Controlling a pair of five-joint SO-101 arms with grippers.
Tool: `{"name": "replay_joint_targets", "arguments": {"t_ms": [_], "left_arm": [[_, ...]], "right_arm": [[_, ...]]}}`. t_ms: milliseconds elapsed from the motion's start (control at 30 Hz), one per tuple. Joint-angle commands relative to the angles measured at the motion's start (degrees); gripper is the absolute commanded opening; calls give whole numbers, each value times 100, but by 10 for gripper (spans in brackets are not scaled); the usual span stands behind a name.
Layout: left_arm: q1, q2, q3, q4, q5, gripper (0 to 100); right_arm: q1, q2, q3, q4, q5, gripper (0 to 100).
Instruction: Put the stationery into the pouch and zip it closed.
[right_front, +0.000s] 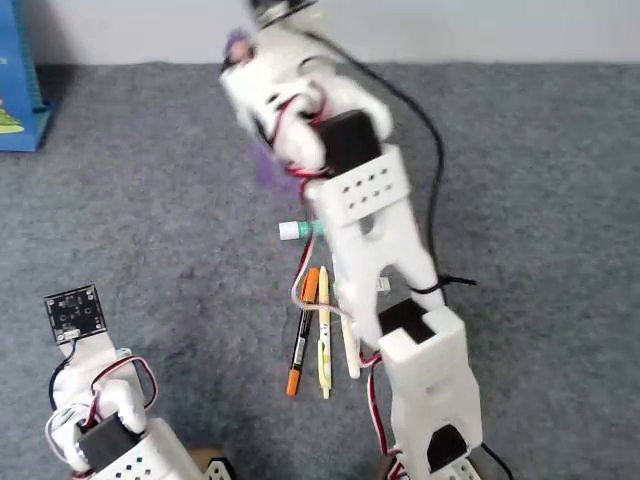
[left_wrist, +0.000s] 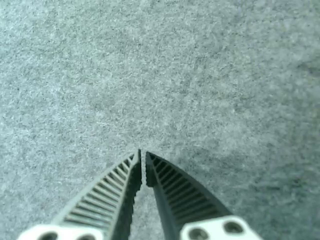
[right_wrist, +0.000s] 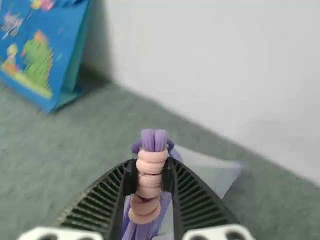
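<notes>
Right gripper (right_wrist: 150, 162), in its own wrist view, is clamped on a purple cord (right_wrist: 149, 185) threaded with pink rings. The cord stands up between the jaws and is held off the table. Just behind it shows a clear corner of the pouch (right_wrist: 215, 172), so the cord is probably the pouch's zip pull, though I cannot see where they join. Farther off, a blue box (right_wrist: 45, 50) leans against the wall.

Left gripper (left_wrist: 143, 155), in its wrist view, has its tips all but touching and nothing between them. It hangs over bare grey carpet (left_wrist: 200, 75).

From the high view, the right arm (right_front: 370, 220) stretches toward the far side of the table, with a blurred purple patch (right_front: 265, 165) beside it that may be the pouch. The left arm (right_front: 100, 420) sits at the near corner, well apart from it. The stationery lies loose on the carpet beside the right arm: an orange pen (right_front: 300, 345), a yellow pen (right_front: 323, 335), a pale pen (right_front: 350, 358) and a green-capped item (right_front: 298, 230).

My reading is that the task has barely started. The pouch is in hand, but no pen is in it. All the loading and the zipping are left to do.
</notes>
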Motion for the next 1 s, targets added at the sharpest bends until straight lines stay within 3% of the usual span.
{"name": "replay_joint_targets", "arguments": {"t_ms": [0, 267, 700, 833, 967], "left_arm": [[-44, -70, -154, -141, 35, 15], [-53, -70, -171, -141, -316, 15], [-53, -70, -171, -141, -352, 16], [-53, -70, -171, -141, -352, 16], [-53, -70, -163, -141, -352, 16]], "right_arm": [[-312, -374, -369, 813, 53, 8], [-673, -365, -325, 2659, 35, 8], [-1305, -365, 1591, 2633, 290, 8], [-1376, -418, 1653, 2624, 791, 8], [-1059, -418, 1196, 2624, 826, 8]]}}
